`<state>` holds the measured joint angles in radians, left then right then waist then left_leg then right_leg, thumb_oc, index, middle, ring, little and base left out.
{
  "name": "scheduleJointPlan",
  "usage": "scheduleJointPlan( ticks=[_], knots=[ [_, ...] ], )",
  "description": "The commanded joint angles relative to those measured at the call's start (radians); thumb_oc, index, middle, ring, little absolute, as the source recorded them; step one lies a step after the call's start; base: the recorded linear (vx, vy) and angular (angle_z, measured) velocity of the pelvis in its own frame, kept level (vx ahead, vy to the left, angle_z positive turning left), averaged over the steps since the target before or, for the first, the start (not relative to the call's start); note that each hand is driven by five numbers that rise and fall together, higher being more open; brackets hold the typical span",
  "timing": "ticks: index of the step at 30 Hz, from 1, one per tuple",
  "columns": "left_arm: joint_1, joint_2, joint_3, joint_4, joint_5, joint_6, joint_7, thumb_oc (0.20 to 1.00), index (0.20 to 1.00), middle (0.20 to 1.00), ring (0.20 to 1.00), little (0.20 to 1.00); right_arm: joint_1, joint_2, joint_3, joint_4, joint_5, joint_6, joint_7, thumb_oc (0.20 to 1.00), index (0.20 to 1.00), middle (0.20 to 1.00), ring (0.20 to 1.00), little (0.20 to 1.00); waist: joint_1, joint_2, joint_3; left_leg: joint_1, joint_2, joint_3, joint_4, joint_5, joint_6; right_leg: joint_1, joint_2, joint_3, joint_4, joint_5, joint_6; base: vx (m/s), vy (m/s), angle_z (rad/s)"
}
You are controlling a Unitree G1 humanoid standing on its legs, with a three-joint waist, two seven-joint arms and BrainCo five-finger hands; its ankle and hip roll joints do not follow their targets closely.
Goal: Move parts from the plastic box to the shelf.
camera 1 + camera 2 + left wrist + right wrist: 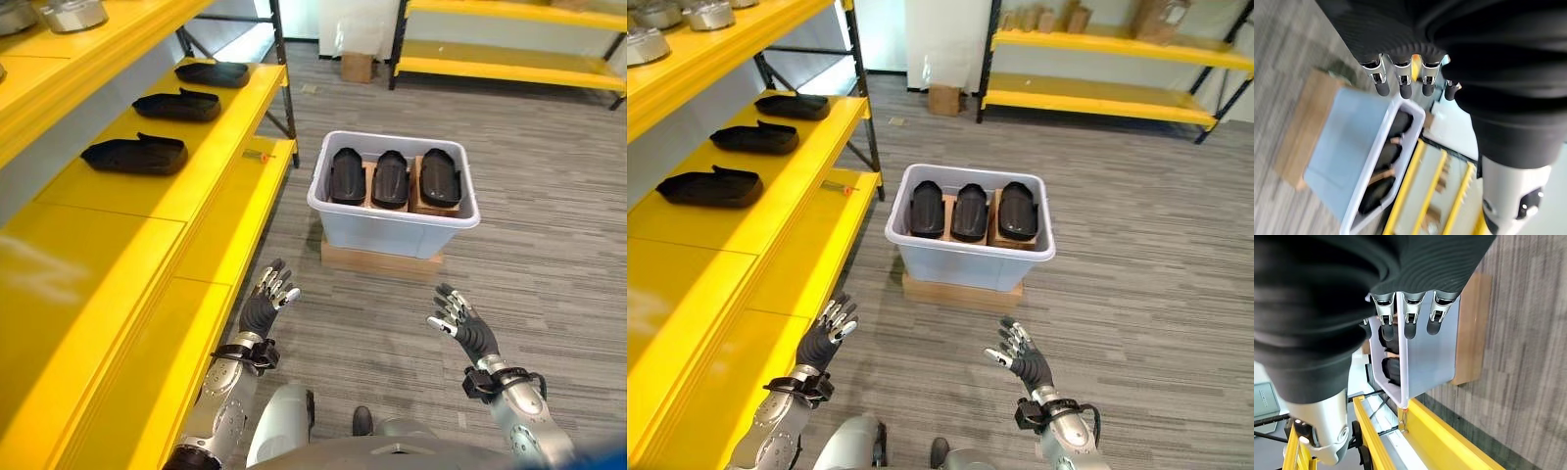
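three black parts (392, 178) sit in the plastic box (392, 230), far from my left hand (269, 299) and right hand (458, 321), both open and empty. they look hard, smooth; i'd grab one by its sides.

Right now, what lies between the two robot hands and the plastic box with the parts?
Bare grey carpet. In the left eye view, the left robot hand and right robot hand hover open short of the plastic box, which sits on a wooden board.

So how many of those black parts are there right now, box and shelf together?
6: three side by side in the plastic box, at and; three along the yellow shelf, at and.
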<state>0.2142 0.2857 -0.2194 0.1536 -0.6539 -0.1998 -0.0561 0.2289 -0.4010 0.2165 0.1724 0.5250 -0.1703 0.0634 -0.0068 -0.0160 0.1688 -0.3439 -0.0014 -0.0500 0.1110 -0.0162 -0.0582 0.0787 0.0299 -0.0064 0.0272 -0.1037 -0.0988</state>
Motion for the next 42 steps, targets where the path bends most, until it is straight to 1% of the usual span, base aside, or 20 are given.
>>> scheduleJointPlan(
  ticks=[1, 4, 6, 12, 17, 18, 19, 21, 22, 23, 25, 26, 27, 28, 30, 31, 32, 34, 39, 42],
  knots=[
    [-0.004, 0.043, 0.007, -0.067, 0.025, -0.042, -0.003, 1.0, 1.0, 1.0, 1.0, 1.0, 0.004, 0.02, -0.018, -0.043, -0.015, -0.051, 0.004, 1.0, 1.0, 1.0, 1.0, 1.0, -0.001, -0.013, -0.04, 0.07, -0.008, 0.024, 0.049, 0.134, 0.03, 0.025, -0.025, 0.019, 0.051, 0.022, 0.115, 0.25, 0.072, -0.42],
    [-0.008, 0.04, 0.008, -0.066, 0.028, -0.043, -0.006, 1.0, 1.0, 1.0, 1.0, 1.0, 0.013, 0.036, -0.017, -0.041, -0.015, -0.044, 0.021, 1.0, 1.0, 1.0, 1.0, 1.0, 0.008, -0.01, -0.061, 0.122, -0.044, -0.033, 0.014, 0.12, 0.05, 0.038, -0.029, 0.034, 0.058, 0.009, 0.125, 0.29, 0.097, -0.56],
    [-0.013, 0.04, 0.005, -0.071, 0.026, -0.046, -0.01, 1.0, 1.0, 1.0, 1.0, 1.0, 0.023, 0.045, -0.019, -0.045, -0.011, -0.043, 0.029, 1.0, 1.0, 1.0, 1.0, 1.0, -0.002, -0.013, -0.076, 0.136, -0.038, 0.016, 0.014, 0.103, 0.058, 0.055, -0.045, 0.029, 0.041, 0.009, 0.139, 0.26, 0.078, -0.46],
    [-0.012, 0.062, 0.002, -0.085, 0.021, -0.044, -0.008, 1.0, 1.0, 1.0, 1.0, 1.0, 0.027, 0.048, -0.009, -0.063, -0.008, -0.037, 0.04, 1.0, 1.0, 1.0, 1.0, 1.0, -0.001, -0.022, -0.104, 0.152, -0.062, 0.037, 0.044, 0.027, 0.09, 0.061, -0.089, 0.037, 0.041, 0.002, 0.166, 0.21, 0.082, -0.12],
    [-0.02, 0.072, -0.002, -0.08, 0.032, -0.041, 0.0, 1.0, 1.0, 1.0, 1.0, 1.0, 0.018, 0.055, -0.001, -0.056, -0.016, -0.037, 0.045, 1.0, 1.0, 1.0, 1.0, 1.0, 0.002, -0.026, -0.103, 0.17, -0.076, 0.043, 0.063, -0.028, 0.123, 0.002, -0.099, 0.03, 0.209, 0.019, 0.191, 0.1, 0.054, 0.0],
    [-0.027, 0.079, -0.005, -0.079, 0.041, -0.039, 0.008, 1.0, 1.0, 1.0, 1.0, 1.0, 0.011, 0.061, 0.007, -0.053, -0.02, -0.038, 0.044, 1.0, 1.0, 1.0, 1.0, 1.0, -0.003, -0.024, -0.085, 0.202, -0.087, 0.035, 0.061, -0.049, 0.145, -0.091, -0.096, 0.036, 0.394, 0.133, 0.224, 0.03, 0.073, -0.11],
    [-0.03, 0.085, -0.006, -0.079, 0.039, -0.039, 0.011, 1.0, 1.0, 1.0, 1.0, 1.0, 0.008, 0.061, 0.009, -0.054, -0.016, -0.039, 0.043, 1.0, 1.0, 1.0, 1.0, 1.0, -0.011, -0.016, -0.07, 0.222, -0.083, 0.032, 0.059, -0.052, 0.154, -0.136, -0.09, 0.038, 0.479, 0.184, 0.235, 0.05, 0.096, -0.15],
    [-0.027, 0.09, -0.009, -0.081, 0.044, -0.04, 0.016, 1.0, 1.0, 1.0, 1.0, 1.0, 0.012, 0.062, 0.01, -0.061, -0.018, -0.042, 0.041, 1.0, 1.0, 1.0, 1.0, 1.0, -0.028, 0.012, -0.046, 0.255, -0.066, 0.025, 0.051, -0.055, 0.162, -0.206, -0.082, 0.016, 0.588, 0.184, 0.226, 0.15, 0.085, 0.1],
    [-0.019, 0.091, -0.001, -0.084, 0.045, -0.037, 0.016, 1.0, 1.0, 1.0, 1.0, 1.0, 0.022, 0.067, 0.007, -0.068, -0.023, -0.042, 0.035, 1.0, 1.0, 1.0, 1.0, 1.0, -0.026, 0.027, -0.046, 0.285, -0.058, 0.032, 0.038, -0.063, 0.159, -0.226, -0.17, -0.069, 0.553, 0.148, 0.202, 0.26, 0.02, 0.23],
    [-0.014, 0.096, 0.002, -0.083, 0.037, -0.037, 0.011, 1.0, 1.0, 1.0, 1.0, 1.0, 0.022, 0.068, 0.009, -0.065, -0.018, -0.046, 0.034, 1.0, 1.0, 1.0, 1.0, 1.0, -0.024, 0.034, -0.05, 0.299, -0.045, 0.033, 0.026, -0.068, 0.149, -0.224, -0.213, -0.1, 0.485, 0.113, 0.185, 0.27, -0.064, 0.19],
    [-0.013, 0.098, 0.0, -0.08, 0.025, -0.039, 0.007, 1.0, 1.0, 1.0, 1.0, 1.0, 0.026, 0.068, 0.007, -0.075, -0.013, -0.044, 0.035, 1.0, 1.0, 1.0, 1.0, 1.0, -0.039, 0.036, -0.046, 0.31, -0.038, 0.006, 0.026, -0.073, 0.131, -0.225, -0.236, -0.072, 0.401, 0.112, 0.184, 0.15, -0.152, -0.05],
    [-0.012, 0.102, 0.001, -0.082, 0.022, -0.042, 0.006, 1.0, 1.0, 1.0, 1.0, 1.0, 0.027, 0.066, 0.009, -0.077, -0.011, -0.043, 0.036, 1.0, 1.0, 1.0, 1.0, 1.0, -0.042, 0.034, -0.043, 0.313, -0.033, 0.002, 0.029, -0.078, 0.123, -0.223, -0.268, -0.06, 0.356, 0.139, 0.192, 0.13, -0.281, 0.14],
    [-0.017, 0.104, 0.002, -0.078, 0.022, -0.044, 0.01, 1.0, 1.0, 1.0, 1.0, 1.0, 0.021, 0.066, 0.011, -0.069, -0.006, -0.041, 0.029, 1.0, 1.0, 1.0, 1.0, 1.0, -0.045, 0.024, -0.044, 0.321, -0.026, -0.005, 0.03, -0.094, 0.104, -0.211, -0.347, -0.039, 0.228, 0.224, 0.223, 0.1, -0.226, 0.26],
    [-0.017, 0.104, 0.002, -0.078, 0.022, -0.045, 0.01, 1.0, 1.0, 1.0, 1.0, 1.0, 0.021, 0.067, 0.011, -0.069, -0.006, -0.041, 0.029, 1.0, 1.0, 1.0, 1.0, 1.0, -0.045, 0.025, -0.042, 0.323, -0.026, -0.006, 0.031, -0.096, 0.105, -0.205, -0.346, -0.041, 0.223, 0.226, 0.223, 0.09, -0.25, 0.23],
    [-0.018, 0.103, 0.006, -0.07, 0.026, -0.048, 0.015, 1.0, 1.0, 1.0, 1.0, 1.0, 0.022, 0.068, 0.012, -0.076, -0.006, -0.035, 0.03, 1.0, 1.0, 1.0, 1.0, 1.0, -0.054, 0.005, -0.046, 0.333, -0.021, -0.014, 0.028, -0.11, 0.084, -0.181, -0.382, 0.001, 0.112, 0.293, 0.257, 0.09, -0.253, 0.18],
    [-0.015, 0.103, 0.01, -0.07, 0.025, -0.049, 0.015, 1.0, 1.0, 1.0, 1.0, 1.0, 0.028, 0.068, 0.013, -0.083, -0.007, -0.032, 0.03, 1.0, 1.0, 1.0, 1.0, 1.0, -0.061, -0.005, -0.05, 0.337, -0.012, -0.019, 0.027, -0.115, 0.073, -0.179, -0.383, 0.037, 0.091, 0.31, 0.269, 0.12, -0.42, 0.24],
    [-0.009, 0.098, 0.016, -0.057, 0.031, -0.045, 0.01, 1.0, 1.0, 1.0, 1.0, 1.0, 0.026, 0.066, 0.015, -0.079, -0.007, -0.024, 0.041, 1.0, 1.0, 1.0, 1.0, 1.0, -0.051, -0.028, -0.066, 0.34, 0.006, -0.012, 0.023, -0.12, 0.057, -0.145, -0.37, 0.027, 0.051, 0.277, 0.279, 0.1, -0.386, 0.23],
    [-0.001, 0.095, 0.02, -0.054, 0.034, -0.045, 0.003, 1.0, 1.0, 1.0, 1.0, 1.0, 0.024, 0.062, 0.017, -0.074, -0.008, -0.023, 0.045, 1.0, 1.0, 1.0, 1.0, 1.0, -0.043, -0.037, -0.082, 0.346, 0.034, -0.012, 0.013, -0.113, 0.043, -0.133, -0.352, 0.01, 0.043, 0.255, 0.288, 0.07, -0.362, -0.03],
    [0.027, 0.088, 0.021, -0.05, 0.014, -0.038, -0.013, 1.0, 1.0, 1.0, 1.0, 1.0, 0.036, 0.032, -0.015, -0.071, 0.002, -0.037, 0.036, 1.0, 1.0, 1.0, 1.0, 1.0, -0.043, -0.019, -0.089, 0.361, 0.158, -0.029, -0.058, -0.021, -0.012, -0.11, -0.255, -0.06, 0.056, 0.128, 0.25, 0.01, -0.292, -0.05],
    [0.025, 0.084, 0.017, -0.049, 0.007, -0.038, -0.015, 1.0, 1.0, 1.0, 1.0, 1.0, 0.035, 0.028, -0.022, -0.065, 0.006, -0.04, 0.031, 1.0, 1.0, 1.0, 1.0, 1.0, -0.046, -0.014, -0.088, 0.365, 0.181, -0.027, -0.083, 0.003, -0.023, -0.105, -0.238, -0.076, 0.049, 0.119, 0.244, 0.0, -0.145, 0.09]
  ],
)
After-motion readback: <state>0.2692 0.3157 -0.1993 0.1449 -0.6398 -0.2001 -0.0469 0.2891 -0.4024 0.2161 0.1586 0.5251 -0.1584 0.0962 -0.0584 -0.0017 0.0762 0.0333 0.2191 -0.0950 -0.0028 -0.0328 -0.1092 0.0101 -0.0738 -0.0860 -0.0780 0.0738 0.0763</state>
